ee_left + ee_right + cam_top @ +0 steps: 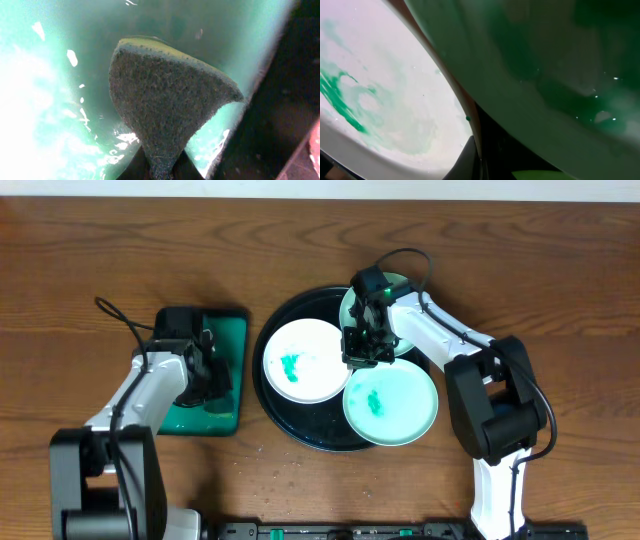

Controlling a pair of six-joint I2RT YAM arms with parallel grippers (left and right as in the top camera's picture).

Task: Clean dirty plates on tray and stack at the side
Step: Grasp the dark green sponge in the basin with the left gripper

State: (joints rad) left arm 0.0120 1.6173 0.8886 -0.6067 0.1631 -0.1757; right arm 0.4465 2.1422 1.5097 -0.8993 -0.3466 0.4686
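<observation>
Wooden desk (100,250): large round black tray (310,422) was set at centre, with the smeared white plate (300,362) at its left rim and two mint-green plates (392,405) at its right. The dark-faced yellow scouring sponge (165,110) was pinched by the left gripper (213,380) over the rectangular green tray (232,340). The right gripper (365,358) was pressed together between the plates; whether a rim was caught could not be told. The sponge was best brought scouring-face down, with the plate steadied at its rim.

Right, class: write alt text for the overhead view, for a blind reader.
A round black tray holds three plates, two visibly smeared green, with the right gripper over them. The left gripper is over a green tray.
</observation>
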